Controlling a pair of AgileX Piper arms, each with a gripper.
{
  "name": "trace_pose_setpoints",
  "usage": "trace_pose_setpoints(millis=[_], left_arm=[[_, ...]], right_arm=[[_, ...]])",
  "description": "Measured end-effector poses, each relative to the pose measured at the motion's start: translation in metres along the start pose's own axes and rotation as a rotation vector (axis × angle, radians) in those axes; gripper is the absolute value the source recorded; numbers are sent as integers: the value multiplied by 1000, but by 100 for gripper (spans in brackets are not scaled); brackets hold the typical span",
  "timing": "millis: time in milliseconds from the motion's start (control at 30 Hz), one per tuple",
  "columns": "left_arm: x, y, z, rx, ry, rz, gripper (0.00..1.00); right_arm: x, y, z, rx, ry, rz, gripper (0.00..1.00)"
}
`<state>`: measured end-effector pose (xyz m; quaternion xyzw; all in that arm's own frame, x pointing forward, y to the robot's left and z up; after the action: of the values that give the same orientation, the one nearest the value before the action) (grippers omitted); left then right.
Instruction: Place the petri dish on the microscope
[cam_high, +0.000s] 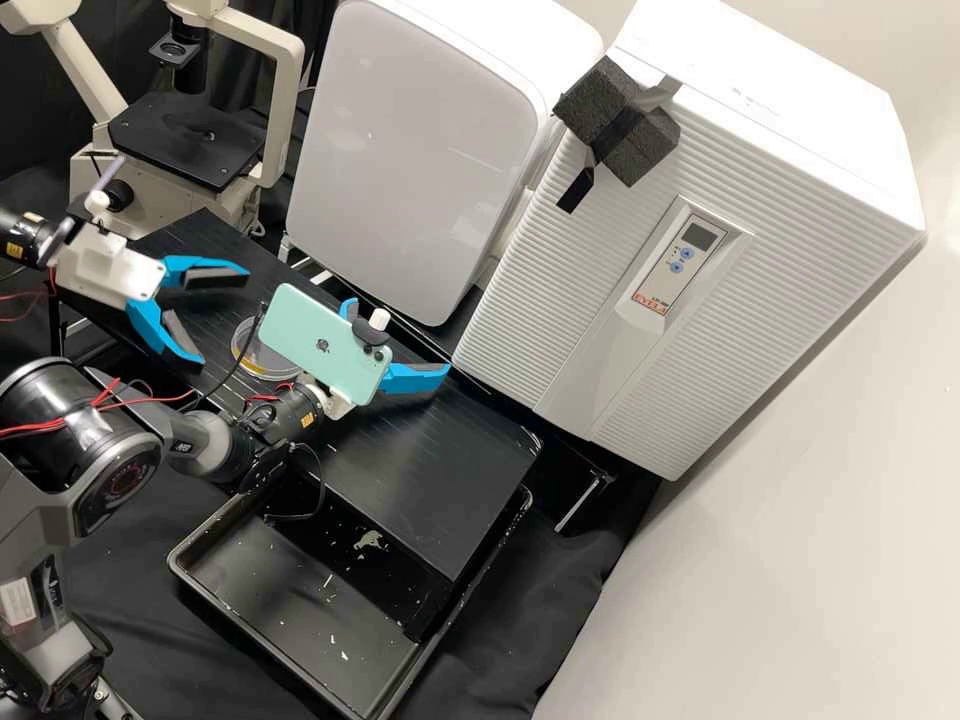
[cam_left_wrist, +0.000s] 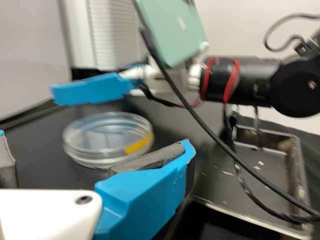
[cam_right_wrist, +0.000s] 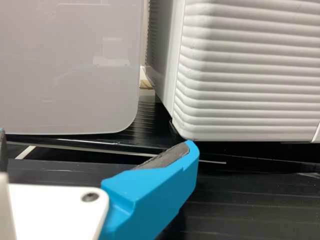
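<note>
Yellow marked the side of the clear petri dish (cam_left_wrist: 100, 142), which lay flat on the black board (cam_high: 430, 470). Round, it offered no long axis. It sat just beyond the spread fingertips of the left gripper (cam_high: 222, 316), toward the right arm (cam_high: 285, 412). The right gripper (cam_high: 400, 337), also wide, pointed away from it, so the left seemed better placed to advance and lower. Farther out, at the high view's upper left, stood the microscope (cam_high: 185, 140).
</note>
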<state>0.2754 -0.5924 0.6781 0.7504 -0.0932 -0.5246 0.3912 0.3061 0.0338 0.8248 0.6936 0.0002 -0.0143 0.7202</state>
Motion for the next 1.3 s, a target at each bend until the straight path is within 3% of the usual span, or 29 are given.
trace_pose_setpoints(millis=[133, 433, 767, 1000, 1300], left_arm=[[8, -5, 2, 4, -3, -34, 100], [19, 2, -4, 20, 6, -24, 100], [32, 7, -16, -26, 38, -32, 100], [41, 7, -13, -83, 23, -33, 100], [46, 6, -6, -88, 14, -42, 100]], right_arm=[[0, 0, 0, 0, 0, 0, 100], [0, 0, 0, 0, 0, 0, 100], [0, 0, 0, 0, 0, 0, 100], [0, 0, 0, 0, 0, 0, 100], [0, 0, 0, 0, 0, 0, 100]])
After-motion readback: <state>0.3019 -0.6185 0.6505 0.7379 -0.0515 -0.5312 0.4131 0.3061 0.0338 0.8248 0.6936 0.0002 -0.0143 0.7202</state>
